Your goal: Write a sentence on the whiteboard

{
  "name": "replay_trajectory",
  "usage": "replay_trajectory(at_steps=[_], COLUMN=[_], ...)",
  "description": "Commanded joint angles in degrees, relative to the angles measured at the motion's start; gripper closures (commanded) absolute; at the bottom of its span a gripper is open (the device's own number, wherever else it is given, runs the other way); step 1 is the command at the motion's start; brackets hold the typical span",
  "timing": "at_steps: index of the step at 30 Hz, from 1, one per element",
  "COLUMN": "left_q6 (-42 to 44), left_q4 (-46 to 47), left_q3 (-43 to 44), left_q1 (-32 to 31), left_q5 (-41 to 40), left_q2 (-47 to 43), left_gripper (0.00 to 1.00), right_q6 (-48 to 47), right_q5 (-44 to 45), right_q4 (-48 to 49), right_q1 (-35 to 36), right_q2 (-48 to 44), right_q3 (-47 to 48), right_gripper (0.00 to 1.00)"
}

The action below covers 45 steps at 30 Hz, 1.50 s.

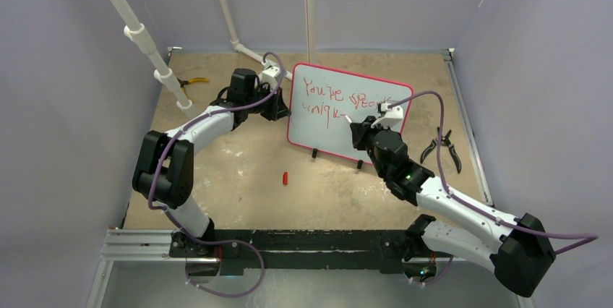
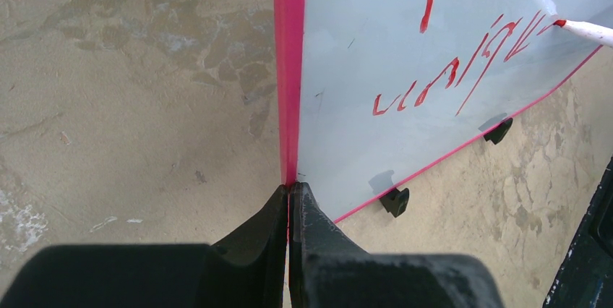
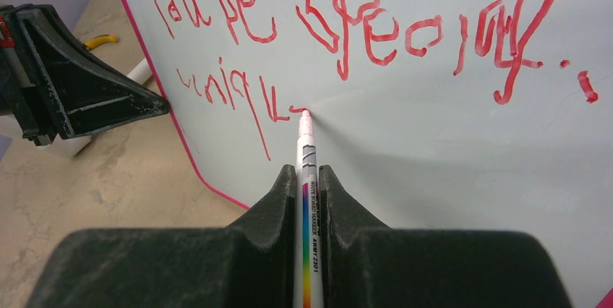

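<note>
Whiteboard (image 1: 327,138) stood upright mid-table, left gripper (image 2: 289,196) pinched shut on its pink left edge, right gripper (image 3: 309,178) clamped on marker (image 3: 306,138), tip touching the sentence (image 3: 344,48) at its second line, bare tabletop (image 1: 238,178) in front, pliers (image 1: 441,150) just beside the board's right edge, last letters hard to read.

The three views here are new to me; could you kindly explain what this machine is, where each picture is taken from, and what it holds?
It is two robot arms bolted at the near edge of a table, each ending in two fingers. The wide picture looks down from above and behind them; the other two come from cameras on the wrists. The left fingers are shut on the red edge of a whiteboard. The right fingers are shut on a marker, its tip on the board at the end of a red sentence. On the table also lie a small red cap and black pliers.
</note>
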Motion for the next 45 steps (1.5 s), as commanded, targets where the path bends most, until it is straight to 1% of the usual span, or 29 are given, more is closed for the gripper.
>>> replay_trajectory(at_steps=[1,6,13,28,36,45], left_q6=[0.66,0.66,0.57,0.40,0.29,0.13], left_q4=[0.73,0.74,0.74,0.89,0.88,0.84], left_q3=[0.94,0.94,0.95,1.03,0.96,0.94], left_q1=[-0.44,-0.44,-0.44,-0.44,-0.44,-0.44], left_q5=[1.57,1.62,1.63,1.81,1.86,1.43], left_q2=[-1.88,-1.88,-1.87,-1.88,-2.14,-2.65], left_gripper=[1.00,1.00,1.00,1.00,1.00,1.00], right_q6=[-2.04,-3.81,-3.85,-0.58,0.51,0.75], right_q5=[3.68,3.39,1.46,-1.99,-1.50,1.04], right_q4=[1.66,3.89,4.98,0.61,-2.48,-4.72], right_q1=[-0.45,-0.46,-0.42,-0.41,-0.41,-0.41], right_q2=[0.08,1.45,3.21,2.11,2.41,0.04], right_q3=[1.62,3.58,3.41,0.36,0.45,1.00], right_gripper=[1.00,1.00,1.00,1.00,1.00,1.00])
